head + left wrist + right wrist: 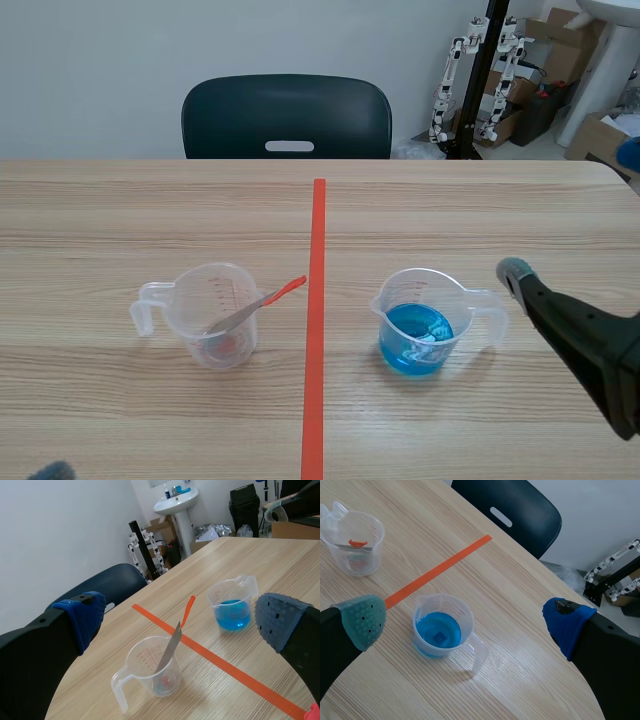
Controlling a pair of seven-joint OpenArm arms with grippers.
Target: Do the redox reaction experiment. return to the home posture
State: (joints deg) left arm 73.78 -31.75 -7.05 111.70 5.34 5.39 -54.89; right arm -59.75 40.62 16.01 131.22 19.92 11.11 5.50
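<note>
Spatula (pixel 262 303) stood in the clear beaker (pixel 212 315) on the left half of the table (pixel 450 215) — blade down inside, long axis slanted, orange handle tip pointing over the rim toward the tape line (pixel 316 300) and the far edge. Beaker of blue liquid (pixel 418 322) sat right of the line, handle toward the right edge. Left gripper (pixel 180 620) released, fingers wide apart — right gripper (pixel 465 621) likewise.

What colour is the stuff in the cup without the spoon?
The liquid is bright blue; the right wrist view, looking into the cup, shows it best.
</note>
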